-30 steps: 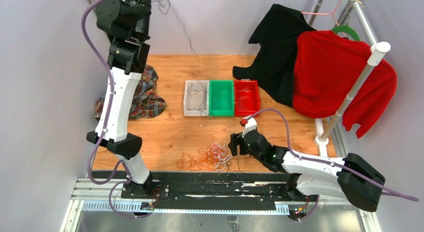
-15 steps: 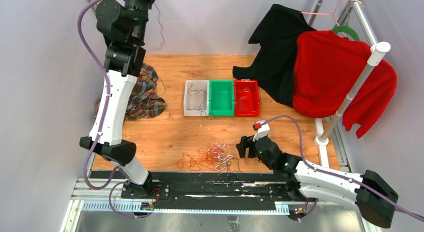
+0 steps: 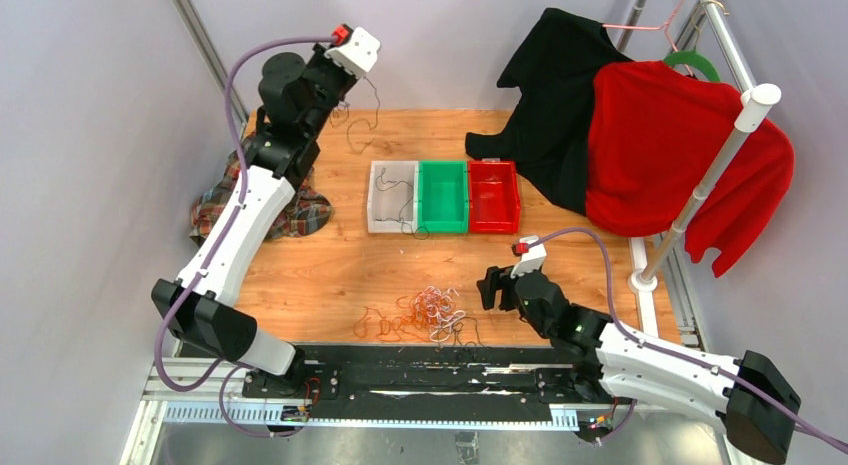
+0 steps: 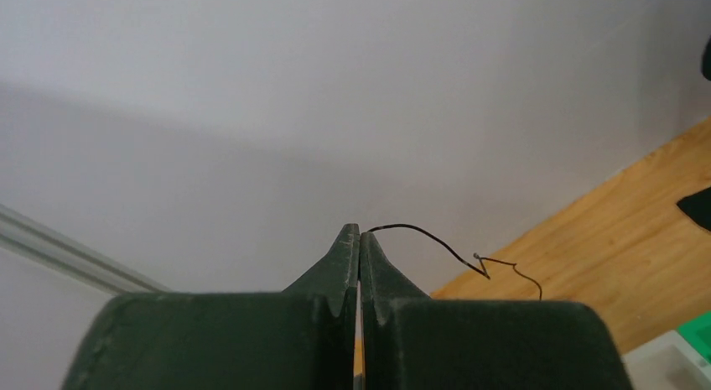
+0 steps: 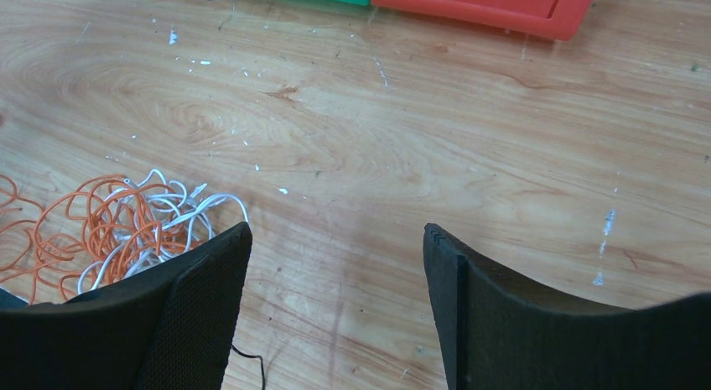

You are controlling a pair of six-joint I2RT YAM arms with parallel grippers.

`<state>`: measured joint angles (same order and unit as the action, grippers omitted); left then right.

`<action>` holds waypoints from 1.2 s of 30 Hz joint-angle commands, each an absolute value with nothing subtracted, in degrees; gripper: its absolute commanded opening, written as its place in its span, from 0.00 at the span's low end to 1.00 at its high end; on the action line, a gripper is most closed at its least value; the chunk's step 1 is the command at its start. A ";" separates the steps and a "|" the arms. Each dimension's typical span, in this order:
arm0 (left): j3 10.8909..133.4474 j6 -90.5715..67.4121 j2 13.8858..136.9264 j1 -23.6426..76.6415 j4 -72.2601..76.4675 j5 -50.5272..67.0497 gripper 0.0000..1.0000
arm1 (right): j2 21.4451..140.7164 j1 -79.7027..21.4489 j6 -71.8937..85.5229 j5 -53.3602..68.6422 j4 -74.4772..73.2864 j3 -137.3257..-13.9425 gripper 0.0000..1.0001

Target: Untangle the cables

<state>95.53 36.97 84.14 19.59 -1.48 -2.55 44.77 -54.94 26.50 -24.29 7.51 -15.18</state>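
A tangle of orange and white cables (image 3: 425, 313) with a thin black strand lies near the table's front edge; it also shows in the right wrist view (image 5: 126, 222). My left gripper (image 3: 348, 75) is raised over the far left of the table, shut on a thin black cable (image 3: 362, 120) that hangs from it. In the left wrist view the fingertips (image 4: 360, 232) pinch that cable (image 4: 436, 241). My right gripper (image 3: 487, 288) is open and empty, low over the wood just right of the tangle (image 5: 335, 239).
White (image 3: 393, 196), green (image 3: 443, 195) and red (image 3: 494, 195) bins stand in a row mid-table; the white one holds a black cable. A plaid cloth (image 3: 290, 200) lies at the left. Black (image 3: 560, 95) and red (image 3: 670, 155) garments hang on a rack (image 3: 715, 175) at the right.
My left arm has swung down and to the right from high at the back, carrying the black cable. My right gripper has drawn back to the right, away from the tangle.
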 commanded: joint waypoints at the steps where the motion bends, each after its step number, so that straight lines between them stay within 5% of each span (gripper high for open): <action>1: 93.50 37.60 82.17 21.67 0.84 -1.10 0.00 | 42.78 -54.32 26.01 -28.09 4.62 -16.38 0.75; 21: 92.94 42.07 82.20 24.05 18.60 -8.88 0.00 | 41.63 -54.35 26.48 -27.86 3.10 -16.40 0.74; 36: 86.26 36.04 80.98 25.55 9.62 -4.03 0.00 | 41.66 -54.30 26.58 -28.65 3.15 -16.10 0.74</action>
